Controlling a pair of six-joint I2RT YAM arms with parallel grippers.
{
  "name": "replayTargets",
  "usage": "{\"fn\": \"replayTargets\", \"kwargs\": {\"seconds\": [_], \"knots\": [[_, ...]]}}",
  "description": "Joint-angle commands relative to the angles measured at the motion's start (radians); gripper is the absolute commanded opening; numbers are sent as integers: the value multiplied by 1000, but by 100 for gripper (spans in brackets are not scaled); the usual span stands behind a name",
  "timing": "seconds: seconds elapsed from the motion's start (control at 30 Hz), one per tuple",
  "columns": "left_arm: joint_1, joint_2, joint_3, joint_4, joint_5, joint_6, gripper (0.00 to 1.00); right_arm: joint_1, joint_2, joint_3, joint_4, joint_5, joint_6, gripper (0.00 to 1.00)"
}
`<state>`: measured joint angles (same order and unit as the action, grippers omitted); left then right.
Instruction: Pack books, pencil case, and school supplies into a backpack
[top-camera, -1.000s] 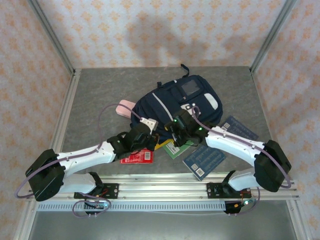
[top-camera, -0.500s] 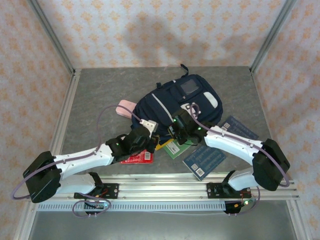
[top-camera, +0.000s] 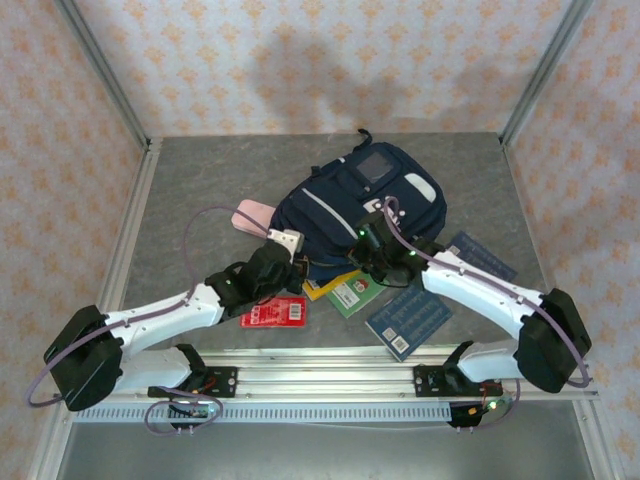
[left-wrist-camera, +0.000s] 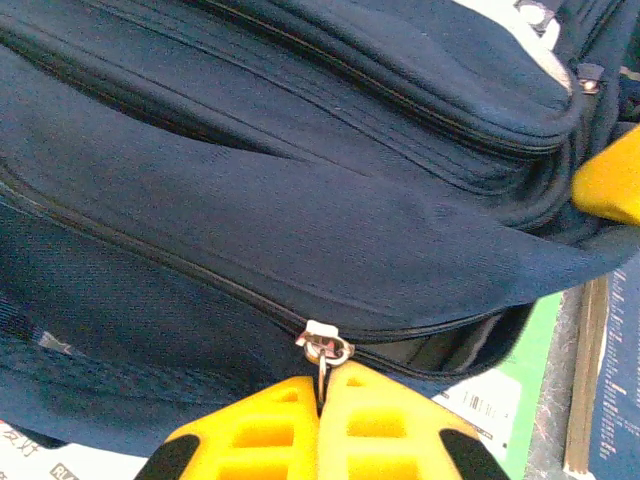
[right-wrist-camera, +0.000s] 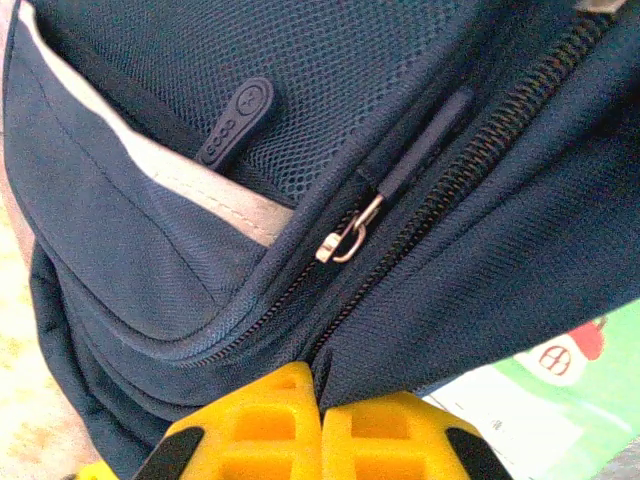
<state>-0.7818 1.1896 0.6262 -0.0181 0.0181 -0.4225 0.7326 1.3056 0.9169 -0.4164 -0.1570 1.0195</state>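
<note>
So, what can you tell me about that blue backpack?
Navy fabric backpack with pale grey stripe, white patches and mesh, lying front-up on the grey table, its near edge over the green book. The left jaws are shut on its metal zipper pull; the right jaws pinch fabric beside another zipper.

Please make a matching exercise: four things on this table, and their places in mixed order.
1. bright red flat packet
2. small green softcover book
3. dark blue barcode-labelled softcover book
4. pale pink soft case

A. at the left side of the navy-blue fabric backpack
B. near side, by right arm
C. partly under the backpack's near edge
D. near side, by left arm

Pairs: 1-D, 2-C, 3-B, 4-A
</note>
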Motion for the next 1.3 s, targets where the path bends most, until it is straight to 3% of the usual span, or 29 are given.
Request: {"fn": "replayTargets", "kwargs": {"seconds": [0.0, 0.5, 0.57, 0.6, 0.67, 0.8, 0.97, 1.27], "knots": [[28, 16, 11, -42, -54, -19, 0, -32, -45, 56, -110, 79, -230, 0], [53, 213, 129, -12, 4, -40, 0, -291, -162, -26, -294, 53, -389, 1], [53, 228, 134, 18, 53, -36, 0, -303, -151, -26, -301, 61, -407, 14], [53, 235, 139, 33, 82, -36, 0, -303, -143, -16, -301, 48, -426, 28], [52, 241, 144, 59, 133, -38, 0, -302, -136, 16, -329, 31, -430, 42], [44, 234, 150, 87, 169, -51, 0, -302, -185, 76, -399, 18, -288, 49], [10, 224, 167, 91, 182, -46, 0, -250, -262, 80, -377, -69, 14, 51], [-47, 184, 217, 55, 151, -35, 0, -70, -176, 90, -213, -109, 406, 55]]}}
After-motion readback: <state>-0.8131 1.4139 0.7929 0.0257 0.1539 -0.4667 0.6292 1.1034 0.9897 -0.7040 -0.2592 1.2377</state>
